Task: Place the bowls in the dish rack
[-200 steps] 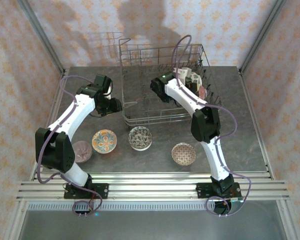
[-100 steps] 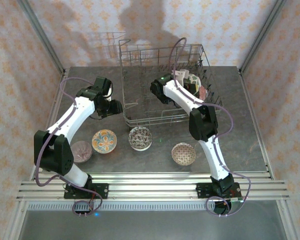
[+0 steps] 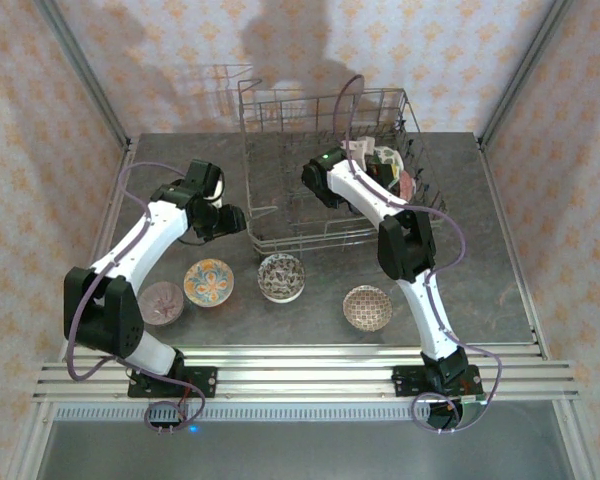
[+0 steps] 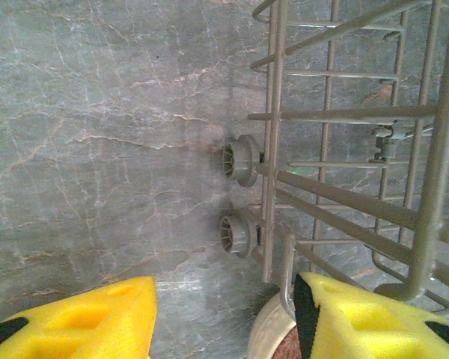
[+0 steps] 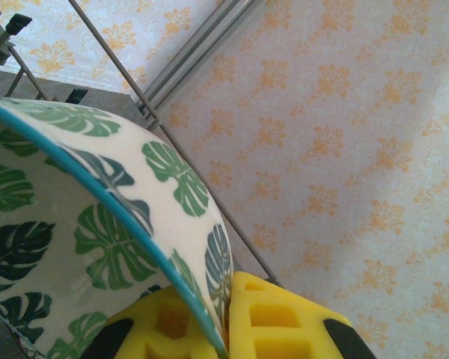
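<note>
Tabletop (image 3: 480, 260): grey marbled, carried the whole job. Dish rack (image 3: 300, 240) sat at the far middle of it, tall wire sides and mostly bare tines. Its left near corner with two small rollers (image 4: 238, 159) showed close up in the left wrist view.

Right gripper (image 5: 224, 299) was clamped on the rim of the leaf bowl (image 5: 97, 224), which was cream with green leaves and a teal edge. One yellow finger sat on each side of the rim. In the top view that arm reached into the rack and held the bowl above the tines toward the back right, beside the racked bowls (image 3: 390, 165). The bowl looked tilted on edge and not yet seated.

Left gripper (image 4: 224, 299) hung low over the tabletop just outside the rack's left near corner, its jaws apart with bare stone showing between them. A cream bowl rim (image 4: 273, 336) sat at the bottom edge, right against one finger. The other finger was well clear of it, so it did not read as a grip. Couldn't tell which bowl that was.

Racked bowls: a few stood on edge along the right side; exact count unclear from above.

Loose bowls were in a row on the near tabletop: pink-brown bowl (image 3: 163, 303), orange bowl (image 3: 209, 282), dark patterned bowl (image 3: 281, 277) and brown lattice bowl (image 3: 367, 307).

Progress, as a judgement: roughly halfway or a bit under. A few bowls were loaded and one was in hand over the rack. Four, counting the one by the left gripper, were left to load.
</note>
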You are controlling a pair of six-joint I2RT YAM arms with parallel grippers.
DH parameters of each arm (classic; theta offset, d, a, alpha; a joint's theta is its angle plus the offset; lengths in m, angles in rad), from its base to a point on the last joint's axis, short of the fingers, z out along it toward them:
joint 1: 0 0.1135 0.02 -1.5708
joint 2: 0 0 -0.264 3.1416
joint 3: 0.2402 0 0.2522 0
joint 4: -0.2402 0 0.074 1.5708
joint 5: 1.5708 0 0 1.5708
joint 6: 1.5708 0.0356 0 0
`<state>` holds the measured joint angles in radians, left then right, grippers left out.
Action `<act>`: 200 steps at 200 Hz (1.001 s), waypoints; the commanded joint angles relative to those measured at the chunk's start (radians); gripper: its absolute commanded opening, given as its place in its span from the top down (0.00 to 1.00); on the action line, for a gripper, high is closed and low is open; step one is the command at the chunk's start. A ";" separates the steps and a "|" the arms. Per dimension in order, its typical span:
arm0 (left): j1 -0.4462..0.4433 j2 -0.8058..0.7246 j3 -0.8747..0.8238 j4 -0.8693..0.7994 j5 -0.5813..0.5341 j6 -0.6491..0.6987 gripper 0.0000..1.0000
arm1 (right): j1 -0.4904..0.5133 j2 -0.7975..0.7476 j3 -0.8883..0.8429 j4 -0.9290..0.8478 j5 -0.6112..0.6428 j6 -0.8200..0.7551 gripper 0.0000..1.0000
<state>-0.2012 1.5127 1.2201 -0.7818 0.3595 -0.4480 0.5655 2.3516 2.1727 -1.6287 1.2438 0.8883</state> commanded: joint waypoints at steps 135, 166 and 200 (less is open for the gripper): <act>-0.041 -0.035 -0.108 0.031 0.085 -0.046 0.49 | -0.038 0.090 0.049 -0.152 0.119 -0.066 1.00; -0.041 -0.048 -0.079 0.009 0.072 -0.038 0.49 | -0.032 0.106 0.038 -0.152 0.084 -0.040 1.00; -0.041 -0.051 -0.029 -0.033 0.057 -0.019 0.49 | -0.016 0.098 0.006 -0.152 0.034 -0.005 1.00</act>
<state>-0.2295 1.4853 1.1313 -0.7742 0.4168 -0.4805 0.5491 2.4538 2.1998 -1.6276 1.3357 0.8368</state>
